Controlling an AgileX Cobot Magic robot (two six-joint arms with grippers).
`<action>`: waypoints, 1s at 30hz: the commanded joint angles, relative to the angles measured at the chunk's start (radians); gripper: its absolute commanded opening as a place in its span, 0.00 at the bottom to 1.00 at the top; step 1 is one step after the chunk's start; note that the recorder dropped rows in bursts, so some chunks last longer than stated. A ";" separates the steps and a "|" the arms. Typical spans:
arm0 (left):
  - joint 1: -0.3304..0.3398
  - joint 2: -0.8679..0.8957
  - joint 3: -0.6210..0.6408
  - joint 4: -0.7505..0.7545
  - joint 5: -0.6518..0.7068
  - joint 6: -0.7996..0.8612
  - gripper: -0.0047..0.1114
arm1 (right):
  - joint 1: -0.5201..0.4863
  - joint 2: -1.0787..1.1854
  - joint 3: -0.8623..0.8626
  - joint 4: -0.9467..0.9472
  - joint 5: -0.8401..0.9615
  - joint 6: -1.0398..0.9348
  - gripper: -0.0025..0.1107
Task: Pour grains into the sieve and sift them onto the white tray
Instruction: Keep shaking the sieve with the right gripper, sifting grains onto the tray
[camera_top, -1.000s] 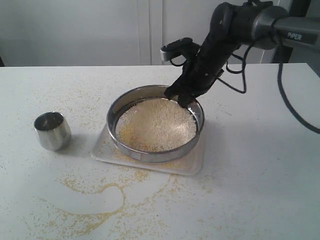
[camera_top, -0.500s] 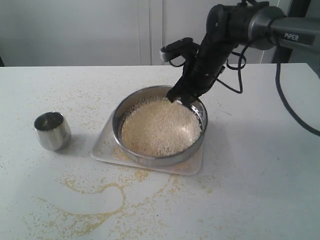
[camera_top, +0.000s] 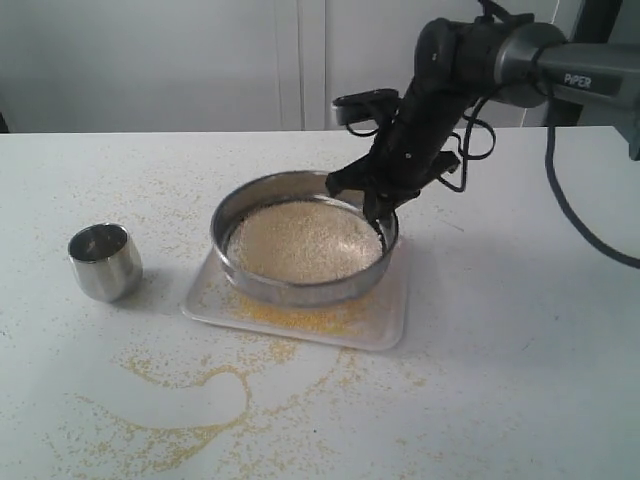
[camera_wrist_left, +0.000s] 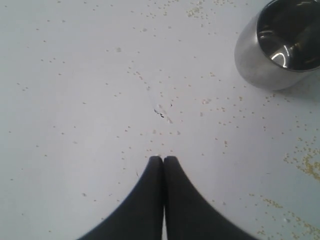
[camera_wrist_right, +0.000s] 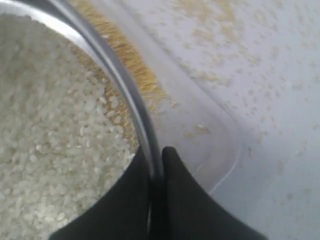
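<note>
Progress, left to right:
- Steel cup (camera_top: 104, 262) stands upright on the desk (camera_top: 520, 330), well apart from the tray. Its inside shows only bright metal, so I judge the pour done.
- Left jaws: pressed together, holding nothing, hanging over bare desk near the cup.
- Loose yellow trails (camera_top: 200, 400) lie on the desk in front of the tray. This is spill, outside the task's target.
- The sieve (camera_top: 300, 292) sits over the white tray (camera_top: 385, 325). I cannot tell whether it rests on the tray or is held just clear.
- The grains (camera_top: 305, 242) left in the mesh are pale and coarse. Golden meal (camera_top: 300, 315) lies on the tray below the sieve's near edge, so sifting has yielded product and I judge it under way.
- Left to do: possibly more shaking. How much fine meal is left among the coarse bits cannot be read.
- Right jaws: pinching the sieve's rim at its far right side.

View comparison:
- Exterior: whole layout, but not the left jaws, and the right grip is only a dark mass.
- Left wrist: closed tips and the cup's interior.
- Right wrist: one tip inside the rim, one outside, with meal on the tray beside the wall.
</note>
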 joint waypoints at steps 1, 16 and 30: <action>0.001 -0.007 -0.001 -0.005 0.011 -0.002 0.04 | 0.006 -0.017 -0.006 0.201 0.030 -0.399 0.02; 0.001 -0.007 -0.001 -0.005 0.011 -0.002 0.04 | 0.015 -0.029 -0.006 0.123 0.031 -0.361 0.02; 0.001 -0.007 -0.001 -0.005 0.011 -0.002 0.04 | -0.031 -0.031 -0.006 -0.007 -0.113 0.249 0.02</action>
